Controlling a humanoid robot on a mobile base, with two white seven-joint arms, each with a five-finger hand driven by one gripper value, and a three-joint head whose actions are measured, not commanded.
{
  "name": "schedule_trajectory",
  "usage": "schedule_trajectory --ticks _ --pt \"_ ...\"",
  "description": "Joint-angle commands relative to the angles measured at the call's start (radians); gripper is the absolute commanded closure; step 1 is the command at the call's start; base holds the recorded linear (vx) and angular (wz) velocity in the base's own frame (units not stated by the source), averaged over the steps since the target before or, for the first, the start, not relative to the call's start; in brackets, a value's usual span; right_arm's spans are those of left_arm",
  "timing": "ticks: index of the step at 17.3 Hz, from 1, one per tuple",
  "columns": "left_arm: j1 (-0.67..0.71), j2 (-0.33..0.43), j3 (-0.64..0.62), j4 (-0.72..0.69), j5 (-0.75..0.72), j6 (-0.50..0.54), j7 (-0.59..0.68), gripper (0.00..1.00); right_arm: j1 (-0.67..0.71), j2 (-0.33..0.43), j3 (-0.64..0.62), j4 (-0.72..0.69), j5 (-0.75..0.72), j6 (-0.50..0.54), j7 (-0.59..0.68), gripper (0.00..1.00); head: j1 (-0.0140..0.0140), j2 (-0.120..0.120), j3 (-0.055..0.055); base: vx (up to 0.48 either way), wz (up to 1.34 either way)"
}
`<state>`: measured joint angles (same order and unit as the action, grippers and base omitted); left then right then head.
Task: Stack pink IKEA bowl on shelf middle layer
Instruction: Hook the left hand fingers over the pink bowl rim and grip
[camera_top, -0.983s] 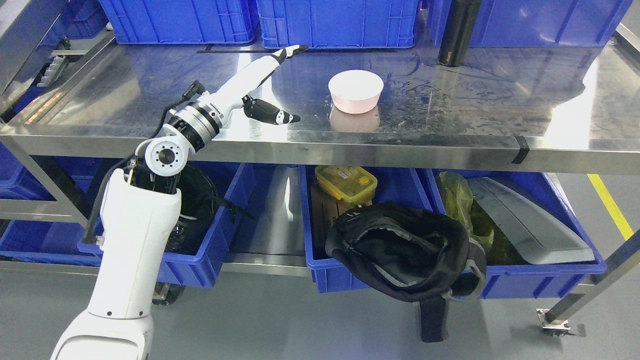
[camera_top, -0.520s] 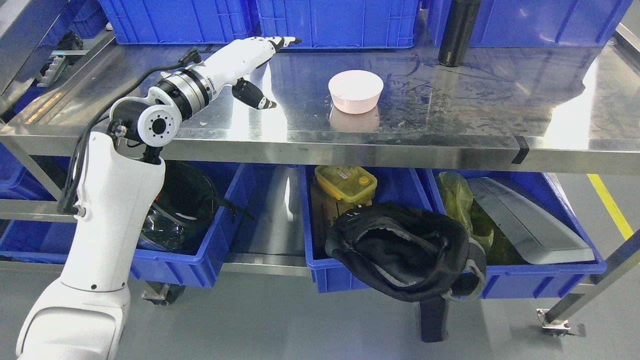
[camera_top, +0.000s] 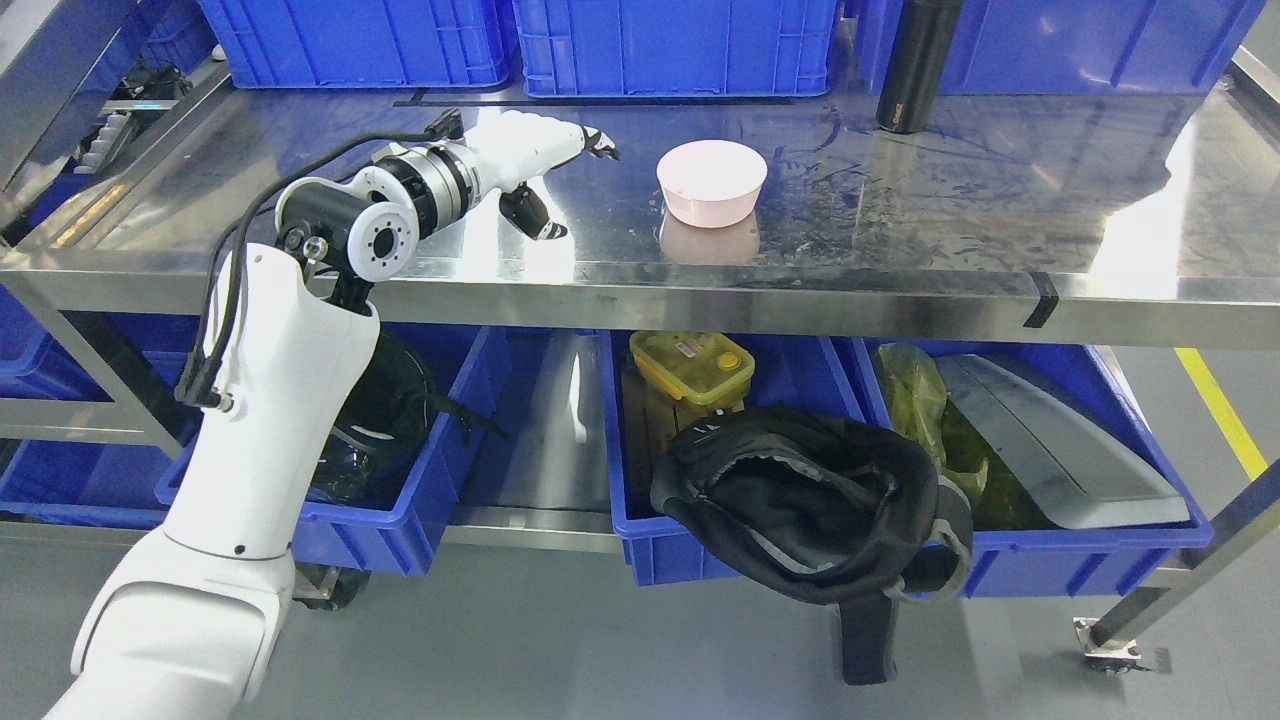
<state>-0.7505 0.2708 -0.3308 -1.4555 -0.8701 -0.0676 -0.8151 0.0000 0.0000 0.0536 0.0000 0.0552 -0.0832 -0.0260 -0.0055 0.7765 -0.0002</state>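
A pink bowl (camera_top: 712, 181) stands upright on the steel shelf (camera_top: 900, 230), near its front middle. My left hand (camera_top: 570, 180) is over the shelf to the left of the bowl, a short gap away, not touching it. Its fingers (camera_top: 600, 145) point towards the bowl, the thumb (camera_top: 535, 215) hangs down, and it holds nothing. The right arm is out of view.
Blue crates (camera_top: 670, 45) line the back of the shelf. A black bottle (camera_top: 915, 65) stands at the back right. Below, blue bins hold a yellow lidded box (camera_top: 693, 365), a black bag (camera_top: 810, 500) and a grey panel (camera_top: 1050, 440).
My left hand has moved lower and to the right, closer to the bowl, and the fingers have bent a little. The forearm has shifted a little to the right. The bowl has not moved.
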Motion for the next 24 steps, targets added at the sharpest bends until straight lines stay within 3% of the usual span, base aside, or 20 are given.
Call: schedule_trajectory --ticks 1,8,14,24 --pt "-0.061 -0.131 -0.044 0.179 -0.037 -0.006 -0.001 0.32 0.023 -0.017 0.0 -0.017 -0.001 0.0 0.0 0.0 0.0 0.0 0.0 0.0 0.0" --pt "-0.092 -0.171 -0.051 0.319 -0.087 -0.014 0.022 0.33 0.023 -0.017 0.0 -0.017 0.0 0.0 0.0 0.0 0.0 0.0 0.0 0.0 0.0" --pt "-0.147 -0.249 -0.05 0.435 -0.087 -0.069 0.047 0.34 0.023 -0.017 0.0 -0.017 0.0 0.0 0.0 0.0 0.0 0.0 0.0 0.0 0.0" --pt "-0.171 -0.253 -0.051 0.532 -0.133 -0.066 0.048 0.37 0.023 -0.017 0.0 -0.017 0.0 0.0 0.0 0.0 0.0 0.0 0.0 0.0 0.0"
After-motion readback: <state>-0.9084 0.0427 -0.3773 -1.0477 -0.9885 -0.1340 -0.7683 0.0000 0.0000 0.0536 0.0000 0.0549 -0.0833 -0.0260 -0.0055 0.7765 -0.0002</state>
